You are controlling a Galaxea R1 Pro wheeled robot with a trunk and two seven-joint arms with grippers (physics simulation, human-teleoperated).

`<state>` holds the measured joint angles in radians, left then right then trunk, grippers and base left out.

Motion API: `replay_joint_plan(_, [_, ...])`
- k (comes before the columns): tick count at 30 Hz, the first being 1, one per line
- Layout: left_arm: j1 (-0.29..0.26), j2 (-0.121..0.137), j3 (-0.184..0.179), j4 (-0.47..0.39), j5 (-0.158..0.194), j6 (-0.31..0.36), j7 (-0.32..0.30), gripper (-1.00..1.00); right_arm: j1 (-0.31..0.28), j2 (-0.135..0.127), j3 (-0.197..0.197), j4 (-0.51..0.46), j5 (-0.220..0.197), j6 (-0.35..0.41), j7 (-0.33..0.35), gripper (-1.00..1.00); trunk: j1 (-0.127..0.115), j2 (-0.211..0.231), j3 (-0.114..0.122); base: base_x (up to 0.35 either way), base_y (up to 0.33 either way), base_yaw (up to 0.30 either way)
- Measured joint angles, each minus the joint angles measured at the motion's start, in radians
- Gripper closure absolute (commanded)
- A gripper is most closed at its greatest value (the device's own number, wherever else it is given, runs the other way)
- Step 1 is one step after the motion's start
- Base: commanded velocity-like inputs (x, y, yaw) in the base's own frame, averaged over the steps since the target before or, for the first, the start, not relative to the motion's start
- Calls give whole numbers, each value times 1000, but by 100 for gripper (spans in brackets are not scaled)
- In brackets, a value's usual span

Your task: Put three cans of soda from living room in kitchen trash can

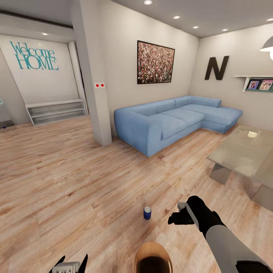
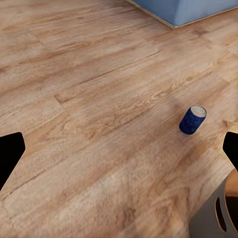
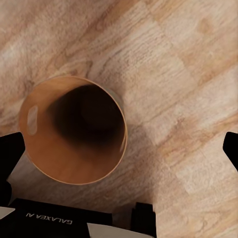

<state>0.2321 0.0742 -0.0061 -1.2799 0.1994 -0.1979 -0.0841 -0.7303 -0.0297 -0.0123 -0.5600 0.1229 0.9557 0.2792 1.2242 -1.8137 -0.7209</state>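
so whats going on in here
A two-armed robot stands in the living room by the blue sofa. A blue can stands upright on the wood floor just ahead of it, ungripped. The copper-brown bin sits right at its base. The right gripper hangs beside the can; both grippers are open and empty.

Head view: high up, facing forward and down across the wood floor [image 1: 76, 178] toward the blue sofa [image 1: 170, 121] and glass table [image 1: 242, 151], with far walls in sight. Left wrist view: lower, angled across the floor, close on the blue can [image 2: 192, 119], sofa corner [image 2: 188, 10] at the edge. Right wrist view: very near, straight down into the copper bin [image 3: 74, 134]. Shared with the head view: can [image 1: 147, 212], bin [image 1: 153, 258], floorboards.
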Motion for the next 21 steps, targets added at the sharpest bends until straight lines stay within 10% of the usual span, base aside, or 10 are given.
replay_joint_plan(21, [-10, 1, 0, 5, 1, 9, -1, -100, 0, 1, 1, -1, 3, 0, 0, -100, 81, -147, -66, 0, 0, 0])
